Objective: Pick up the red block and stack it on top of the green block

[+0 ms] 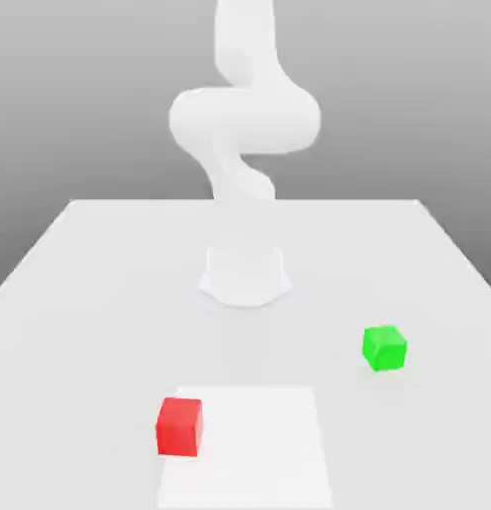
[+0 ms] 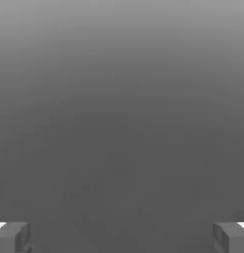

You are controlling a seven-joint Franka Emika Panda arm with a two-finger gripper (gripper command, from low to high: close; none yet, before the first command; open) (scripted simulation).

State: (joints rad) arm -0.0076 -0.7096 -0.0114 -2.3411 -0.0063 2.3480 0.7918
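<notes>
Hand: the gripper [image 2: 122, 238] is wide, its two fingers stand well apart, and nothing is held between them.
Arm: the white arm [image 1: 245, 120] rises from its base [image 1: 245, 279] on the table [image 1: 80, 329]; it goes up to the top of the exterior view.
Red block: this cube [image 1: 179, 427] is apart from the hand, untouched by the fingers; to which side of the hand, I cannot tell. It sits at the pale rectangle [image 1: 254, 448], over its edge on the exterior view's left.
Green block: it [image 1: 384, 348] is also apart from the hand, on the table toward the exterior view's right, with its top bare.
Between blocks: they are well apart, not stacked.
</notes>
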